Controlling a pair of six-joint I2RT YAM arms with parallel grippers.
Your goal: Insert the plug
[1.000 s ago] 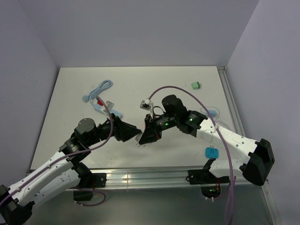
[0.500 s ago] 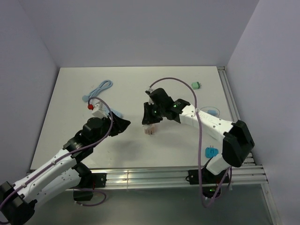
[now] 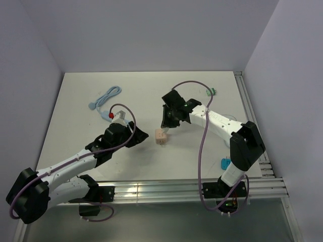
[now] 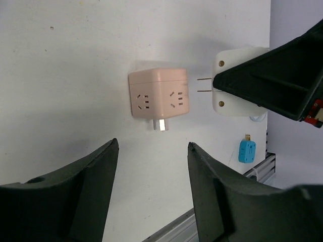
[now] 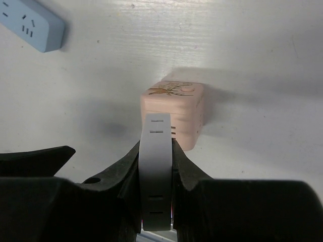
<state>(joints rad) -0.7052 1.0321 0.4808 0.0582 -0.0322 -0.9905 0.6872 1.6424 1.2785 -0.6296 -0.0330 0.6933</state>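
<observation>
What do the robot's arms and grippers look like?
Both are white shells with black joints: left arm, right arm. A purple cable loops along each. The left gripper and right gripper have black wedge-shaped fingers.

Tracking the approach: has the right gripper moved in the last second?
Yes: the right gripper, holding the plug, moved away from the near rail.

Socket cube (image 3: 160, 136) sits mid-table, plug (image 4: 234, 56) just behind it (prongs not quite touching), cable (image 3: 106, 97) way off back-left.
</observation>
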